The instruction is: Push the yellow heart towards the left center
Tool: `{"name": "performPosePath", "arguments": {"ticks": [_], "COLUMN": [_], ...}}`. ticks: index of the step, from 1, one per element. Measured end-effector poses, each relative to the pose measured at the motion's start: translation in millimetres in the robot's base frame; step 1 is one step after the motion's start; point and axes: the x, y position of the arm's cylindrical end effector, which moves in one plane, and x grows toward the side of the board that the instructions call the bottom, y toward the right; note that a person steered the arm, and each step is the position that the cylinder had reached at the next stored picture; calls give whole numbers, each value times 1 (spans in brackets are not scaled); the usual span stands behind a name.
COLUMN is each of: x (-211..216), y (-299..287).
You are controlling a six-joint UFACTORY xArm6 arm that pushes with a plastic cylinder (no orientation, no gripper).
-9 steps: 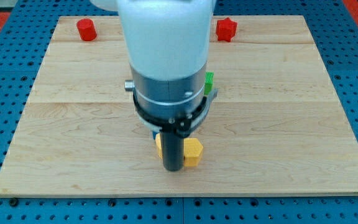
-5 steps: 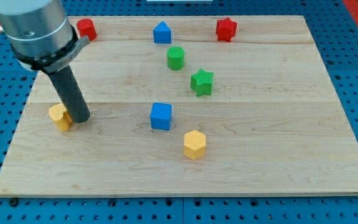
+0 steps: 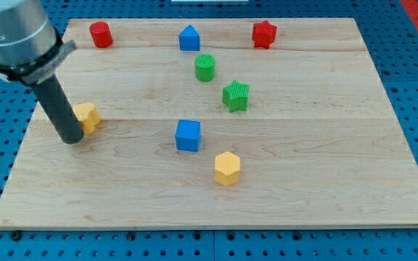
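Note:
The yellow heart (image 3: pixel 88 116) lies on the wooden board (image 3: pixel 303 167) near its left edge, about mid-height. My tip (image 3: pixel 71 138) rests on the board just left of and below the heart, touching or nearly touching its left side. The dark rod rises up and to the left to the grey arm body at the view's top left, hiding a bit of the heart's left edge.
A red cylinder (image 3: pixel 101 34), blue house-shaped block (image 3: pixel 189 38) and red star (image 3: pixel 264 33) line the top. A green cylinder (image 3: pixel 205 67), green star (image 3: pixel 235 96), blue cube (image 3: pixel 188 135) and yellow hexagon (image 3: pixel 226 168) sit mid-board.
The arm swept from the board's middle to the left side. In the last half second the heart moved up and right, and my tip shifted from its right side to its lower left.

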Motion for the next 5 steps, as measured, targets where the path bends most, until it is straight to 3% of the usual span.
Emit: {"name": "performPosePath", "arguments": {"ticks": [1, 3, 5], "x": [3, -67, -68], "y": [17, 11, 24]}}
